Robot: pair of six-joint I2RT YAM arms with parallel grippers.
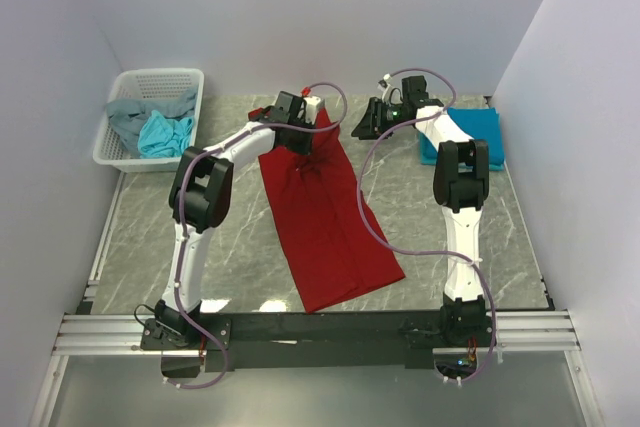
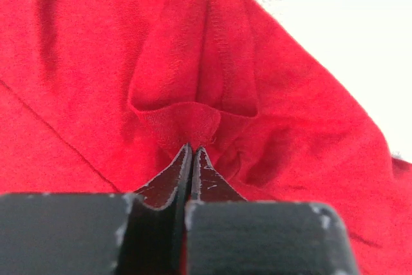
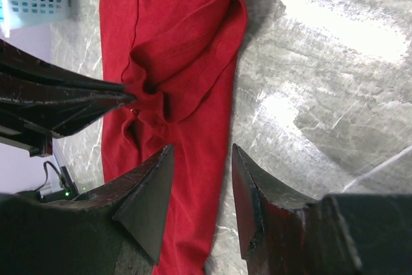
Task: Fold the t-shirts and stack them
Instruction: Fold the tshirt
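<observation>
The dark red t-shirt (image 1: pixel 325 217) lies as a long folded strip on the marble worktop (image 1: pixel 440 237); its near end sits close to the middle of the near edge, and it runs away towards the far edge, leaning left. At its far end the left gripper (image 2: pixel 193 152) is pinched tight on a small bunched fold of the red cloth. Just beside that end, on its right, the right gripper (image 3: pixel 201 147) hovers with its jaws partly apart, holding nothing. A teal-blue t-shirt (image 1: pixel 480 127) lies folded in the far right corner. A white mesh basket (image 1: pixel 150 74) in the far left corner holds a grey t-shirt (image 1: pixel 125 112) and a light turquoise t-shirt (image 1: pixel 165 135).
</observation>
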